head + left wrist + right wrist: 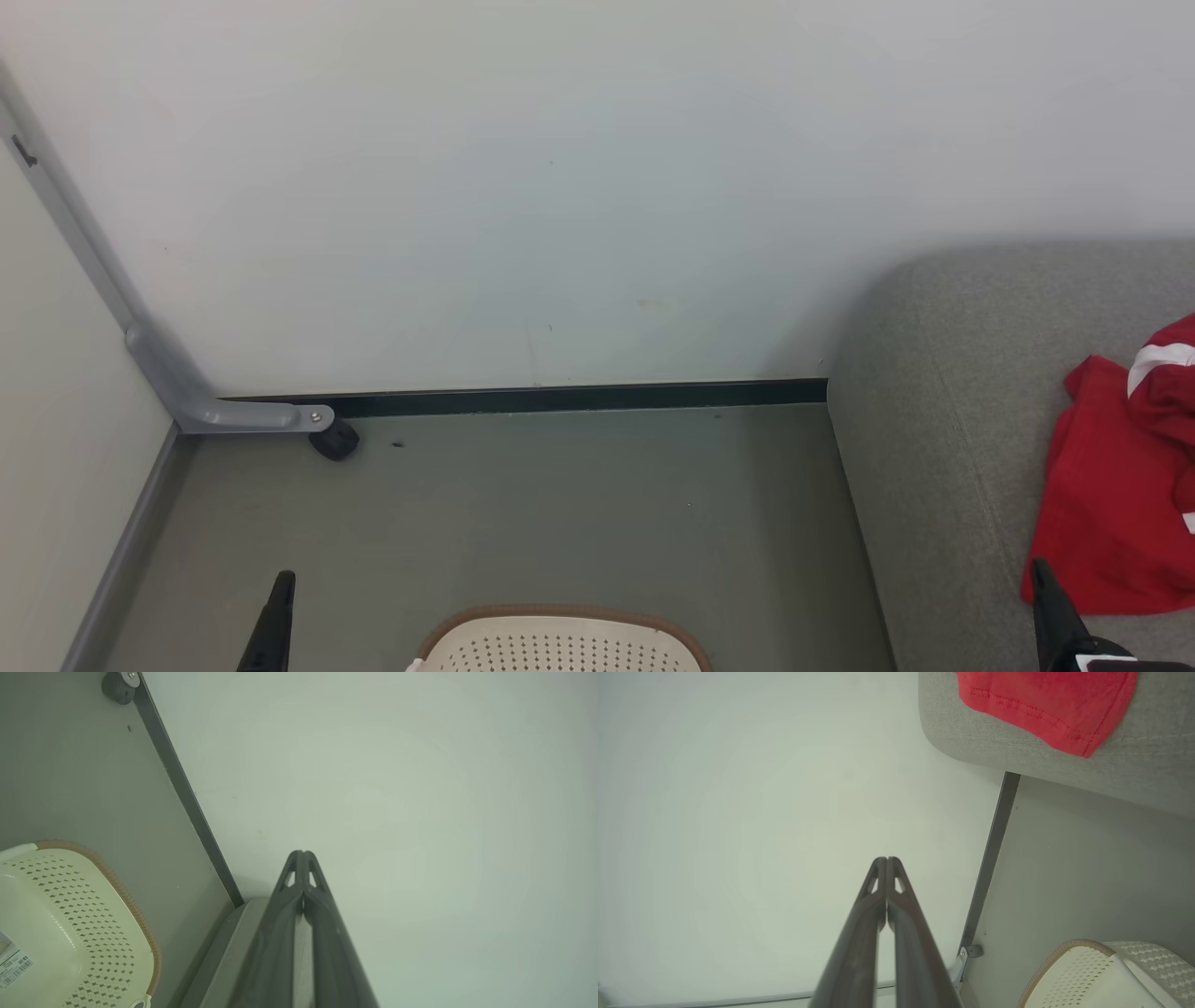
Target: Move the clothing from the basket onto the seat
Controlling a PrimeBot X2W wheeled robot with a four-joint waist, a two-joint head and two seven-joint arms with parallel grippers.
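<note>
Bright red fabric clothing (1111, 485) lies on the grey upholstered seat (934, 373), so, job seemingly done, left pincer (302, 854) and right pincer (886, 859) hover closed, empty.

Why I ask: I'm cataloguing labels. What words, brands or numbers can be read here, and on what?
Sticker inside the basket: print and a code, too small and blurred to read.
Clothing on the seat: no lettering shows.
Nothing else carries text.
</note>
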